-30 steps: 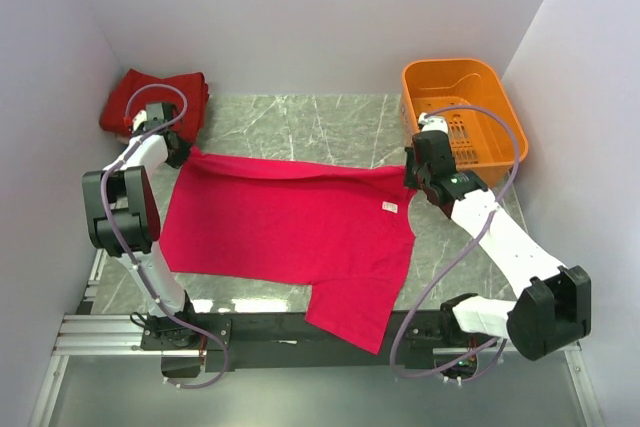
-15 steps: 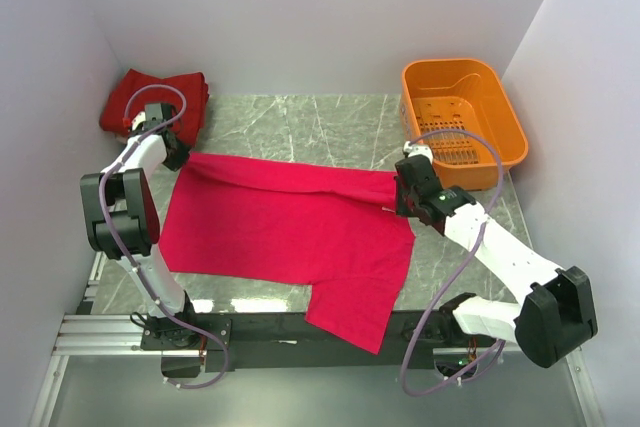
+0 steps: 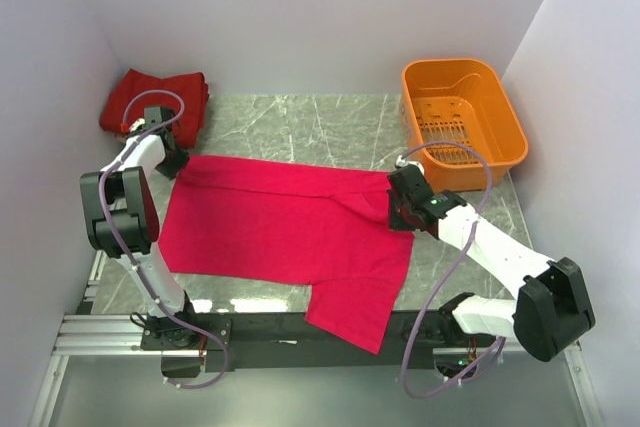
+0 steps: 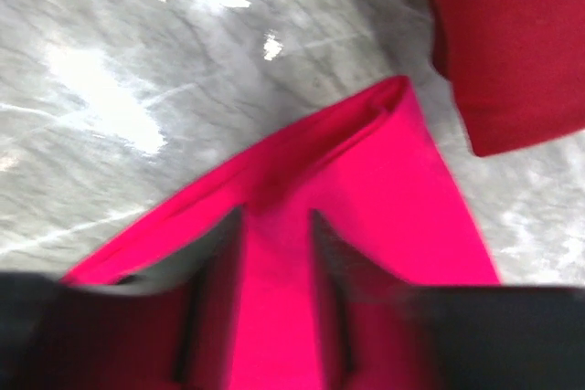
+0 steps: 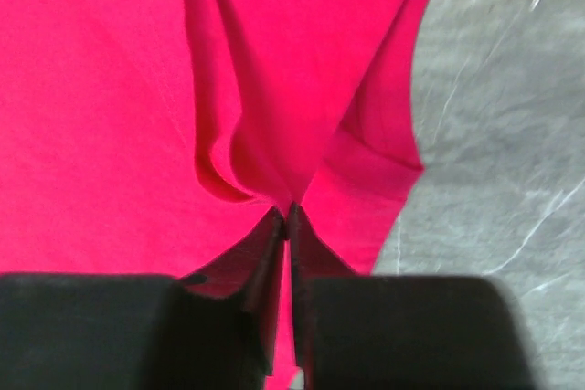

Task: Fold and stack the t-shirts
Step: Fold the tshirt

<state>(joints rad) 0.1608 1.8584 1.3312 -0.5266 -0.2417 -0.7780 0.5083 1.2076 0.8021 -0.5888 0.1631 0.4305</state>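
Spreading mid-frame over the grey marble table [image 3: 300,127], pale walls [image 3: 300,17] around, crimson t-shirt [image 3: 280,222]; left gripper [image 4: 274,226] parted, right gripper [image 5: 286,212] pinching it.

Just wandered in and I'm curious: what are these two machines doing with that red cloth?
Two robot arms are folding a crimson t-shirt spread on the table. The right tool pinches its right edge. The left tool sits at the far left corner with jaws parted, cloth between them. Darker red shirts lie folded in the back left corner.
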